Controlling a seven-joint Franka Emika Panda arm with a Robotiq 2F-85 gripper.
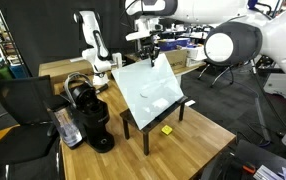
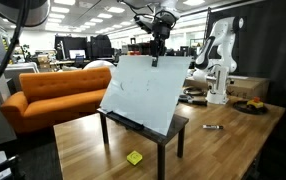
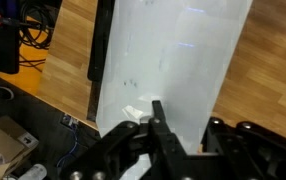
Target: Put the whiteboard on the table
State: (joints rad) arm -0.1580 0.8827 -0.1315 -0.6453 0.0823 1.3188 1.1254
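One broad table [image 1: 198,135] of pale, plank-grained wood beneath everything else. Next in size, the whiteboard [image 1: 148,88]: not flat on the tabletop but propped at a tilt, lower edge resting on a small dark four-legged stand [image 2: 179,124], upper edge raised toward the arm. Glossy, with faint marks across the face, and filling most of the wrist view. Near the stand, a black coffee machine [image 1: 91,115], clear of the board. At the board's top edge, the gripper [image 2: 158,58], its fingers [image 3: 159,115] still closing on that edge, one dark finger lying across the white face. Smallest of all, a yellow object [image 2: 134,157] on the table just beside the stand's legs.
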